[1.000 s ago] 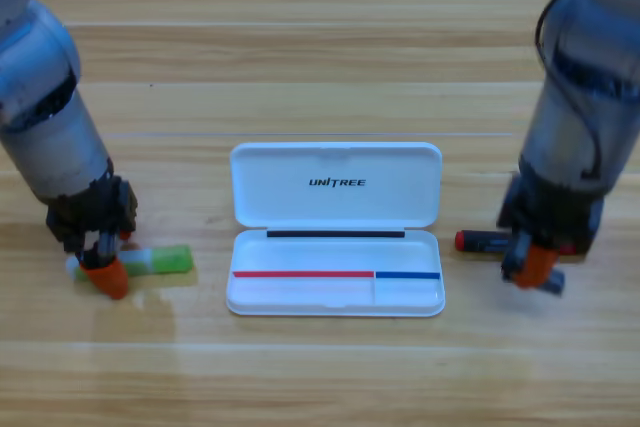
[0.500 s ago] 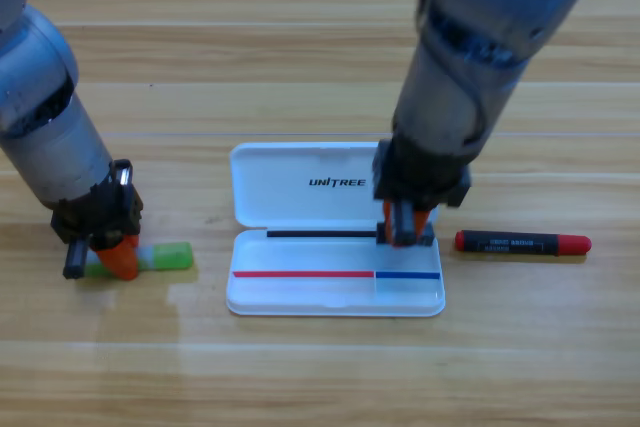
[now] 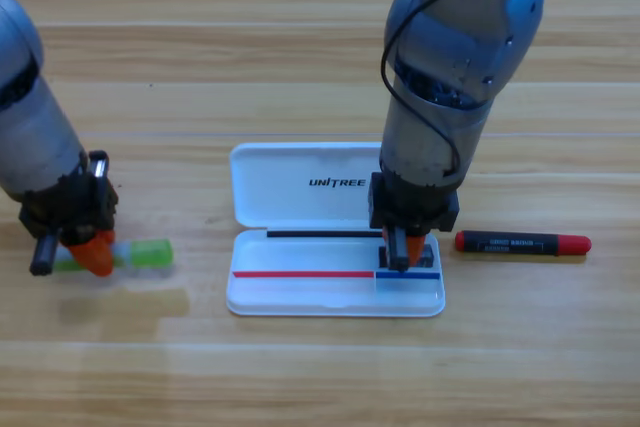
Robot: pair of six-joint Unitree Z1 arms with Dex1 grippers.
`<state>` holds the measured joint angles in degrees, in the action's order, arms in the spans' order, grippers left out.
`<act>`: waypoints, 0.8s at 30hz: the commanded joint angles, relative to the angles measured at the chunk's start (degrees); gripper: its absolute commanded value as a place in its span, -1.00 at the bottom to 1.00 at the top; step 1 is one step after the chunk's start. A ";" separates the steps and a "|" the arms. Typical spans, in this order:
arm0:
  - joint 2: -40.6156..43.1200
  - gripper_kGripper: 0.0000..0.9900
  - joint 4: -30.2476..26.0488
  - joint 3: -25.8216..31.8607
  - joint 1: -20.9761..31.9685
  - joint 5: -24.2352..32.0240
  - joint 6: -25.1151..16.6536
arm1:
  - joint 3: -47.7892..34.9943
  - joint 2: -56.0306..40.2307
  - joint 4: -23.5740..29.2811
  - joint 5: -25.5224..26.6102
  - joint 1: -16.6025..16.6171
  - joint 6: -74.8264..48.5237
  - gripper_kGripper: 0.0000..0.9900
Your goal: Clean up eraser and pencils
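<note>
The white case [image 3: 300, 294] lies open at the table's middle. My right gripper [image 3: 404, 251] points down over the case's right compartment, shut on the dark eraser [image 3: 422, 251], which is mostly hidden by the jaws. The black pencil with red ends [image 3: 522, 243] lies flat on the table just right of the case. At the far left my left gripper [image 3: 84, 253] is shut on the whitish end of the light green pencil [image 3: 150, 252]. That pencil is held a little above the table, with its shadow below it.
The case's lid [image 3: 335, 172] with its printed name lies flat behind the tray. The right arm's grey body stands over the lid's right part. Bare wood lies in front of the case and between the case and the green pencil.
The right gripper carried the eraser from beside the black pencil to the case and lowered over its right compartment. The left gripper shifted left and lifted the green pencil slightly.
</note>
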<state>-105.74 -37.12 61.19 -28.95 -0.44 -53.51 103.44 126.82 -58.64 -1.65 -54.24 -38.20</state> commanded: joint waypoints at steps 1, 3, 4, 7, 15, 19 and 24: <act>1.41 -1.00 -1.55 -0.02 1.00 -0.61 -0.45 | -2.36 3.96 -0.86 -0.89 -1.04 0.05 -1.00; 1.85 -1.00 -1.82 0.07 1.00 -0.61 -0.45 | -2.63 3.87 -0.86 -0.63 -1.04 0.23 -1.00; 2.11 -1.00 -1.99 0.07 1.00 -0.61 -0.45 | -2.89 3.69 -0.86 -0.37 -1.04 0.23 -1.00; 2.29 -1.00 -2.52 0.42 1.00 -0.79 -0.45 | -3.59 3.34 -0.86 0.86 -1.04 0.32 -1.00; 2.38 -1.00 -2.78 0.68 1.00 -0.96 -0.45 | -3.95 3.17 -0.86 2.01 -1.22 0.32 -1.00; 2.38 -1.00 -3.13 1.21 1.00 -1.05 -0.45 | -3.33 2.99 -0.86 2.80 -1.39 0.41 -1.00; 2.29 -1.00 -3.49 1.83 1.00 -1.32 -0.45 | -3.07 3.52 -0.86 2.45 -1.39 0.67 -1.00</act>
<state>-103.42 -39.79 62.71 -28.95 -0.84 -53.51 101.20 127.96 -58.64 0.31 -54.27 -38.12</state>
